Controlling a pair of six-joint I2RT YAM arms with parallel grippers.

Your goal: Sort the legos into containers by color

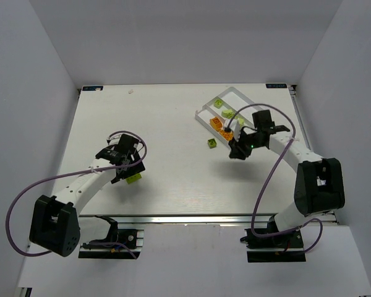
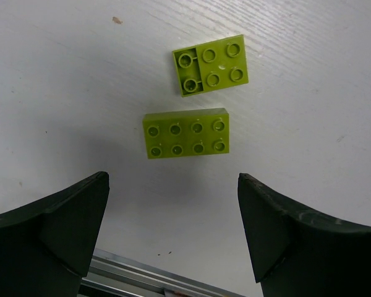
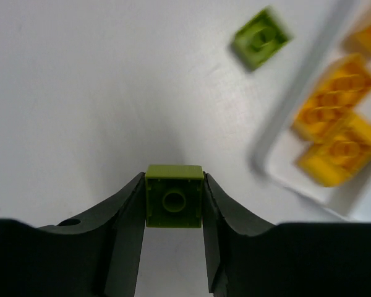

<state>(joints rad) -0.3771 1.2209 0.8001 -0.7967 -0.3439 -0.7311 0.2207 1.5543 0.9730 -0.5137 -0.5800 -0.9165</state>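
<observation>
- A small green lego is pinched at the very tips of the right end effector.
- Ahead and to its right is the white tray. The nearest lane holds yellow-orange legos (the wrong colour for this one).
- A loose green lego lies on the surface ahead, just outside the tray.
- The left end effector is spread wide and holds nothing. A long green lego lies just ahead, with a shorter green lego close behind it.
- The tip grip may slip, or the lego may be let go too soon and land with the yellows.
- Closing on the long lego may bump the shorter one.
</observation>
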